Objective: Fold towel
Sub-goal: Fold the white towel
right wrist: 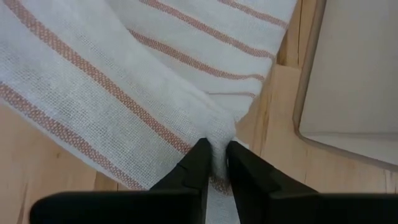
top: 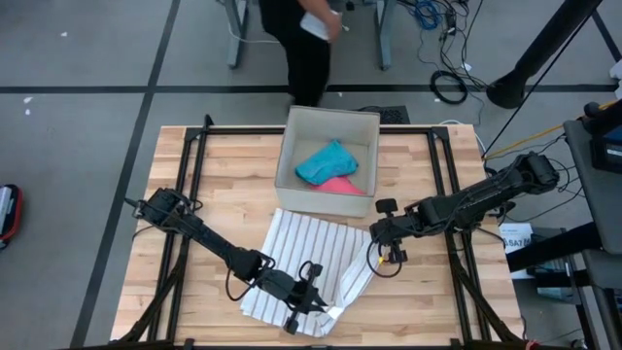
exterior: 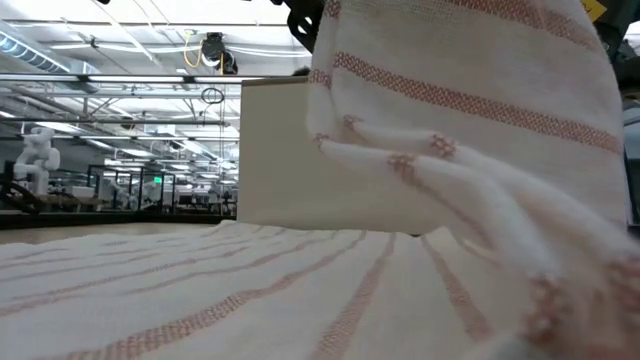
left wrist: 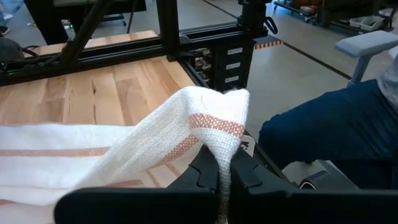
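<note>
The surface (top: 194,185) here is a light butcher-block wood top with a black metal frame (top: 194,131) running around it, sitting on a grey tiled floor (top: 78,58). A white towel with thin reddish stripes (top: 311,248) lies mid-surface, just in front of an open cardboard box (top: 292,146) that has a teal cloth (top: 326,160) and a pink cloth (top: 342,185) inside.

The left gripper (top: 309,309) is down at the towel's near edge, and the left wrist view shows its jaws clamped on a bunched-up corner of the towel (left wrist: 205,118), lifted a bit off the wood. The right gripper (top: 387,243) is at the towel's right side, near the box's front corner, and its jaws are pinched on a fold of the fabric (right wrist: 214,149) too. So both are gripping cloth.

In the low view the raised towel hangs close in front of the camera, with more of it spread flat below and the box wall (exterior: 300,150) behind.

Room stuff: a person in dark clothes (top: 306,49) stands past the far edge of the surface, holding something white. There's a tangle of cables (top: 442,58) on the floor at the far right, and some equipment (top: 593,146) on the right side. Behind the box, the low view looks into a big hall with overhead lights and a white humanoid figure (exterior: 35,150) off in the distance.
</note>
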